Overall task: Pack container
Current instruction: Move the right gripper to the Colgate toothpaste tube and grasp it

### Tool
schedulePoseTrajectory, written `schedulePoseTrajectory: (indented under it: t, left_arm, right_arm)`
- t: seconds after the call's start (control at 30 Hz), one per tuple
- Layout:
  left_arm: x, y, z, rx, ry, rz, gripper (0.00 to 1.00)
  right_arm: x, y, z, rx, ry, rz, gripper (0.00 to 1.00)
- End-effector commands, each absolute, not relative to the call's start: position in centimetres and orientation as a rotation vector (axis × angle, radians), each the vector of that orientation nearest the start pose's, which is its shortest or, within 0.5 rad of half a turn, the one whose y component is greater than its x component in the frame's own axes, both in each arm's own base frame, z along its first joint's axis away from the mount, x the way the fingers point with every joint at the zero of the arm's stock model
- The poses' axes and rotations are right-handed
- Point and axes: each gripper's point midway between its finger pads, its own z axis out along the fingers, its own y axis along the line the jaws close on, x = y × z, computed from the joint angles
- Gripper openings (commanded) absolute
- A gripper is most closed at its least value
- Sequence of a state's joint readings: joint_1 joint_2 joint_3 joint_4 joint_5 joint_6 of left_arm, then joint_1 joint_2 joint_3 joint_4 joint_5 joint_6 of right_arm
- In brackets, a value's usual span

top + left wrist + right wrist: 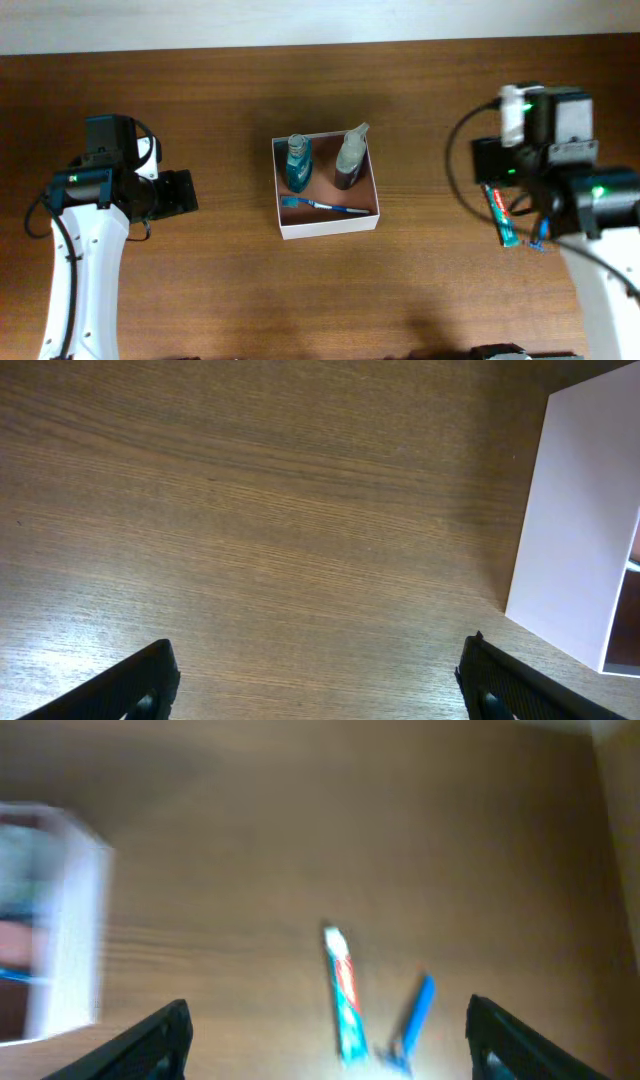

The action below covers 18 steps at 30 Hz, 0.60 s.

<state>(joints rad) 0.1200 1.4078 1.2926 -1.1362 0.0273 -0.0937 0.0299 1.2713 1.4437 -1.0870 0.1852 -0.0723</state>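
Wood-grain table (pixel 200 300), brown, with its far edge running along the top of the overhead view. The left arm (pixel 85 260) and right arm (pixel 600 290) each have a white link and a black head, one on each side.

The container (pixel 277 195) sits mid-table. It is square, with white walls and a reddish-brown floor, and has no lid. Wide bare wood lies between it and each arm, and more bare wood in front of it.

Left gripper (pixel 320 665): fingers spread wide over bare wood, holding nothing, with the container's white wall at the right edge of its view.
Right gripper (pixel 325 1020): also spread wide and empty. Its view is blurred.

Inside the container:
- A teal bottle (pixel 298 163) lies in the back-left part.
- A grey bottle (pixel 350 160) with a dark base lies in the back-right part, apart from the teal one.
- A blue toothbrush (pixel 325 205) lies across the floor in front of the bottles, reaching near the right wall.
- A strip of floor by the front wall is bare.

Outside, well right of the container and just beside the right arm, a toothpaste tube (pixel 503 215) lies flat on the wood. It has red and teal print. A blue stick-like item (pixel 540 238) is near it; I cannot tell what it is.

No lettering is readable on the bottles or the tube.
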Motion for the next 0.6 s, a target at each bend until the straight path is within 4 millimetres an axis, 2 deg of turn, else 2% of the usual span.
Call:
schedulePoseTrajectory:
  t: [0.0, 0.17, 0.2, 0.37, 0.57]
  left_arm:
    - [30.2, 3.1, 17.5, -0.266, 2.797, -0.042, 0.90]
    - [30.2, 3.1, 17.5, -0.266, 2.797, -0.042, 0.90]
    - [30.2, 3.1, 17.5, -0.266, 2.797, -0.042, 0.90]
    - [30.2, 3.1, 17.5, -0.266, 2.797, -0.042, 0.90]
    - [30.2, 3.1, 17.5, -0.266, 2.797, -0.042, 0.90]
  right_arm:
    - [31.2, -6.0, 22.9, 0.180, 2.633, -0.200, 0.81]
    - [29.1, -9.7, 16.0, 0.387, 2.830, -0.164, 0.82]
    - [28.4, -10.4, 13.4, 0.434, 2.895, -0.156, 0.82]
    - [28.3, -10.3, 8.2, 0.455, 3.010, -0.087, 0.82]
    - [29.1, -9.8, 4.3, 0.434, 3.092, 0.001, 0.82]
